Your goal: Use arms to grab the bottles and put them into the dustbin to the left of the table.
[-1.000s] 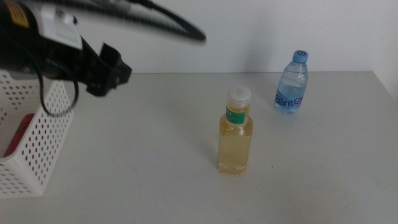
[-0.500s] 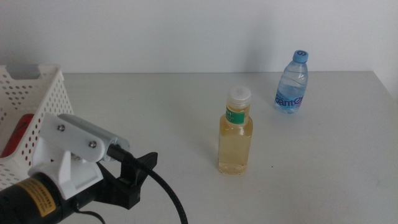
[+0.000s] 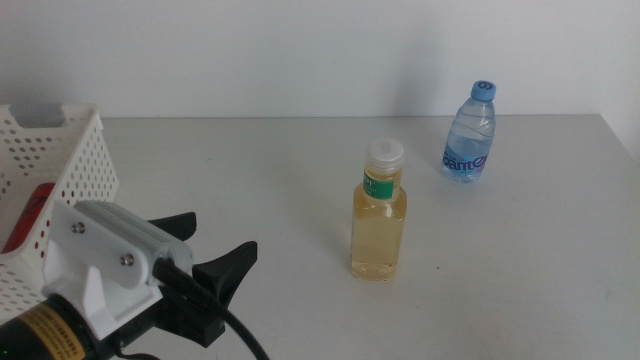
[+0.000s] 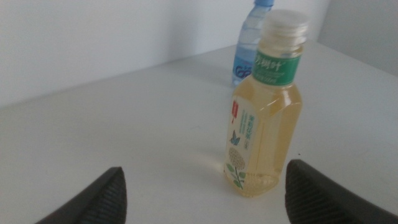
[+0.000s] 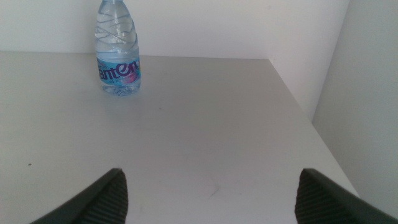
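The yellow-liquid bottle with a white cap and green label stands upright mid-table. My left gripper is low at the front left, open and empty, its jaws pointing toward that bottle from a short way off. A blue-capped water bottle stands at the back right. The white perforated dustbin sits at the left edge, with something red inside. My right gripper shows only in its wrist view, open and empty, well short of the water bottle.
The table's right edge runs close beside the right gripper, with a white wall behind the table. The left arm's white housing stands right in front of the dustbin.
The left arm swung from high over the dustbin down to the front left of the table. In the last half second its jaws spread apart. Both bottles stayed put.
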`<state>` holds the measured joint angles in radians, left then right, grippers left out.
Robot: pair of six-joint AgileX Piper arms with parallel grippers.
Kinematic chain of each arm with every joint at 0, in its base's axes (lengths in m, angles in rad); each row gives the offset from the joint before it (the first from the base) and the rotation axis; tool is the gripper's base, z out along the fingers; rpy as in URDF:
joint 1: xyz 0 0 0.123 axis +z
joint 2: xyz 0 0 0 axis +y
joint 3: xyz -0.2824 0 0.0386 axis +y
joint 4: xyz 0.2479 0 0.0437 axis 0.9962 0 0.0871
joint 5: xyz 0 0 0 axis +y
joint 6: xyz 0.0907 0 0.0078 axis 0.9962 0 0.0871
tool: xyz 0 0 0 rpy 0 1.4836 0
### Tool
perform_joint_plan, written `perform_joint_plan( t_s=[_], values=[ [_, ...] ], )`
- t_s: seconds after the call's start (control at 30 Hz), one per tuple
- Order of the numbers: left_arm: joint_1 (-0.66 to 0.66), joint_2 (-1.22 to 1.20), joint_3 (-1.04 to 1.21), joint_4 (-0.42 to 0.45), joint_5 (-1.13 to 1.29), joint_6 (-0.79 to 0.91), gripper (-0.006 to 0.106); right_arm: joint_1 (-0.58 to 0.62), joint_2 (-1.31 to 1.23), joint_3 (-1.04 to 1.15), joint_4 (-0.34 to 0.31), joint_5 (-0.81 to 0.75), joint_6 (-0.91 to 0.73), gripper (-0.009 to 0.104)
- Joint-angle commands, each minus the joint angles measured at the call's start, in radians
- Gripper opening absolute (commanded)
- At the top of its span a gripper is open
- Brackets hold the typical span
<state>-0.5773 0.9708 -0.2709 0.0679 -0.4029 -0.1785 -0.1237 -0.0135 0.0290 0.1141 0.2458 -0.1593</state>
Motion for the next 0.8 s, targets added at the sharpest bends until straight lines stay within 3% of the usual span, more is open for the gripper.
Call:
perform_joint_plan(
  t_s=[0.0,0.1,0.4,0.67,0.77],
  values=[
    [-0.002,-0.002,-0.022,0.083,-0.142,0.04,0.086,-0.004,-0.021,-0.01,-0.005,-0.073,-0.012,0.07],
    [0.004,0.048,-0.026,0.148,-0.213,0.054,0.092,-0.004,-0.021,-0.01,-0.005,-0.073,-0.012,0.07],
    [0.004,0.365,-0.054,0.157,-0.553,0.005,0.092,-0.004,-0.021,-0.01,-0.005,-0.073,-0.012,0.07],
    [0.009,0.6,-0.212,0.181,-0.56,-0.056,0.092,-0.004,-0.021,-0.01,-0.005,-0.073,-0.012,0.07],
    [0.031,0.659,-0.272,0.263,-0.53,-0.104,0.092,-0.004,-0.021,-0.01,-0.005,-0.073,-0.012,0.07]
  ],
)
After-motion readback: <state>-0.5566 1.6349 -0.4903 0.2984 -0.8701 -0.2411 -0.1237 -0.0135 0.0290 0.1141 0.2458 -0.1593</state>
